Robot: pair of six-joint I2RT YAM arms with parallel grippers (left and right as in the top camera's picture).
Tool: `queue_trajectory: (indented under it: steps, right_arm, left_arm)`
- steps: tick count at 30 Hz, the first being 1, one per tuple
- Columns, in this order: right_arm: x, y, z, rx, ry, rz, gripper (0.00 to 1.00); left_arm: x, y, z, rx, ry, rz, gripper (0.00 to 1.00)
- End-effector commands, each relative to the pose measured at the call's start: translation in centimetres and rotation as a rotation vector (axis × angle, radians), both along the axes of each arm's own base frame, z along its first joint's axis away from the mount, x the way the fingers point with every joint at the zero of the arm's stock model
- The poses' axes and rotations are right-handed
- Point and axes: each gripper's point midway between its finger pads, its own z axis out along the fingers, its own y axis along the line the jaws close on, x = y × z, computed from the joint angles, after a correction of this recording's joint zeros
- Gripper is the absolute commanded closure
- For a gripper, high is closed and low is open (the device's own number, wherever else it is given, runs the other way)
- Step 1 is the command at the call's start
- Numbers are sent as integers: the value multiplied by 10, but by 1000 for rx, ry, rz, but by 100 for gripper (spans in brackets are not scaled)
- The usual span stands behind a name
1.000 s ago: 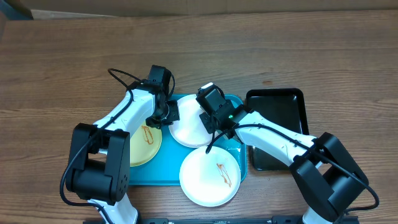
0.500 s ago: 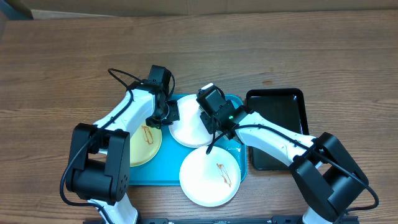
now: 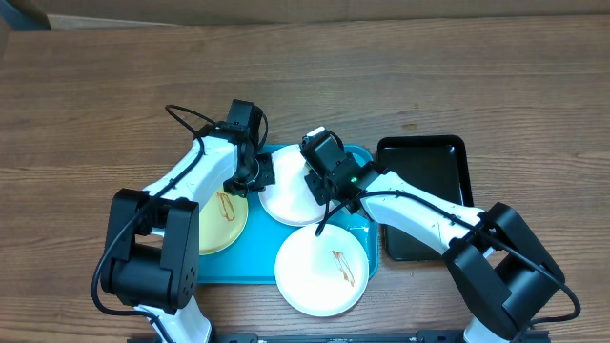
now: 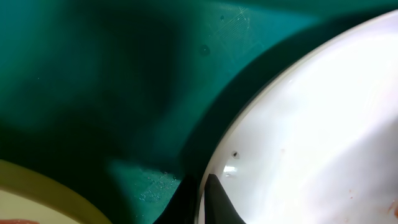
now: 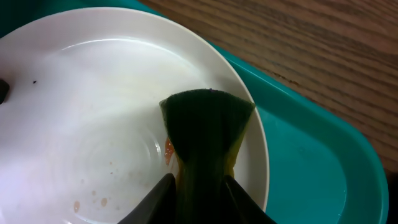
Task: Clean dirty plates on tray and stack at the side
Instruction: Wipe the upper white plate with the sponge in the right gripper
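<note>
The turquoise tray (image 3: 250, 267) holds three plates. A pale yellow-green plate (image 3: 217, 229) with a brown-orange smear lies at its left. A white plate (image 3: 286, 200) lies at the top middle. A second white plate (image 3: 315, 276) with an orange smear overhangs the tray's front right. My left gripper (image 3: 255, 177) is shut on the left rim of the top white plate (image 4: 323, 124), one finger above and one below (image 4: 208, 199). My right gripper (image 5: 199, 199) is part open around a dark green and yellow sponge (image 5: 205, 124). It presses the sponge on that plate (image 5: 93, 93) beside orange smears.
A smaller glossy black tray (image 3: 424, 157) lies to the right of the turquoise tray, partly under my right arm. The wooden table (image 3: 95, 95) surrounds both trays. A cardboard edge shows along the far side.
</note>
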Motion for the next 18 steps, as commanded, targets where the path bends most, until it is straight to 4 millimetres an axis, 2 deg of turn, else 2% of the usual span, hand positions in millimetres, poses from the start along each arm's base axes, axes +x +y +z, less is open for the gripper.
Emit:
queue_trajectory:
  steps: [1, 8, 9, 12, 18]
  right_arm:
    - [-1, 1, 0, 11, -3, 4, 73]
    - [-1, 1, -12, -4, 14, 4, 73]
    - [-2, 0, -14, -8, 18, 4, 75]
    - [-2, -2, -19, -22, 23, 0, 95]
    - [-5, -5, -33, -48, 53, 0, 96]
  left_arm:
    - [-2, 13, -8, 66, 6, 43, 96]
    - [-2, 13, -8, 66, 6, 43, 96]
    - [-2, 13, -8, 66, 6, 43, 96]
    - [-3, 13, -8, 66, 7, 43, 96]
    - [-3, 13, -8, 66, 7, 43, 96]
